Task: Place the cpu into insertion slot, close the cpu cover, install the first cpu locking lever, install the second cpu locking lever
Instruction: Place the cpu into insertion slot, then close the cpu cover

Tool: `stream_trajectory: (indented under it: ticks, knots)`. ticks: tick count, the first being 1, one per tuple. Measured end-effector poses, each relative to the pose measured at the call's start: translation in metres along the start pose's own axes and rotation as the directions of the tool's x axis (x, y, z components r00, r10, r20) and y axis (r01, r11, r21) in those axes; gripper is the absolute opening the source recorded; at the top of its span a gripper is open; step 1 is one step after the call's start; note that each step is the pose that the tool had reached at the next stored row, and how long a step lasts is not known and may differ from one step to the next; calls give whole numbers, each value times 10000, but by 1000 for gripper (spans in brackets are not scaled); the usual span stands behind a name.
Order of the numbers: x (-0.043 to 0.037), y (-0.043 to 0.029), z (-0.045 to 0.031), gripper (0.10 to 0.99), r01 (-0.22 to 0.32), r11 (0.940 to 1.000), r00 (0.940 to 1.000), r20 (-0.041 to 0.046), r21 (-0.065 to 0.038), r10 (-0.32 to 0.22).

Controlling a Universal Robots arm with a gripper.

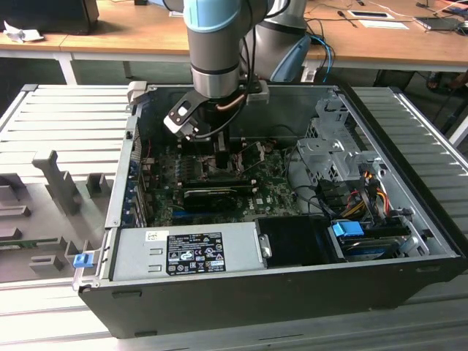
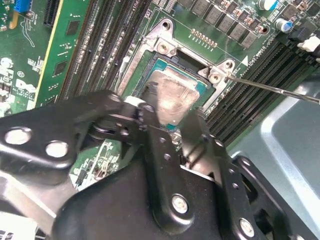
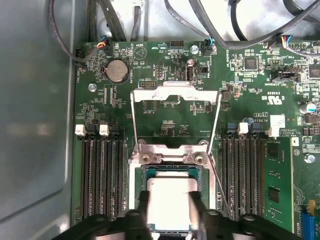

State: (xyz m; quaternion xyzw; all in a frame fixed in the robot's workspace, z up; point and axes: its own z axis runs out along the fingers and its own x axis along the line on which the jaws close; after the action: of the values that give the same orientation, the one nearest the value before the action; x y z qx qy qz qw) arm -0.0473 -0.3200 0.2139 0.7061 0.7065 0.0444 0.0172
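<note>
The tool (image 3: 171,212) is open just over the cpu, which lies in the insertion slot (image 3: 133,192). The cpu cover (image 3: 175,92) stands flipped open. A locking lever (image 2: 270,88) hangs free, so closing the cover and setting both levers appear left to do.

You see your claw (image 3: 172,209) open over the cpu (image 3: 171,192) in the insertion slot (image 3: 170,171); beyond its fingertips the cpu cover (image 3: 175,92) stands open.
</note>
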Motion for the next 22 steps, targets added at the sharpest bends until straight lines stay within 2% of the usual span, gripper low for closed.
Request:
stream_trajectory:
  ticks: [1, 2, 3, 4, 5, 6, 16, 21, 22]
  knots:
    - [0, 2, -5, 341, -1, 10000, 10000, 2, 10, 1]
    - [1, 4, -9, 341, 0, 10000, 10000, 3, 18, 0]
    - [1, 7, -11, 278, -1, 10000, 10000, 9, 28, 1]
    - [1, 8, -14, 278, -1, 10000, 10000, 18, 38, 1]
    - [0, 9, -18, 157, -2, 10000, 10000, 21, 44, 2]
    - [1, 11, -25, 106, -1, 10000, 10000, 21, 57, 1]
    - [4, 19, -90, 106, -1, 10000, 10000, 41, 76, 1]
    - [-3, 118, -82, 106, -7, 9998, 10000, 20, 184, 7]
    - [-3, 151, -80, 106, -11, 9997, 10000, -7, 262, 12]
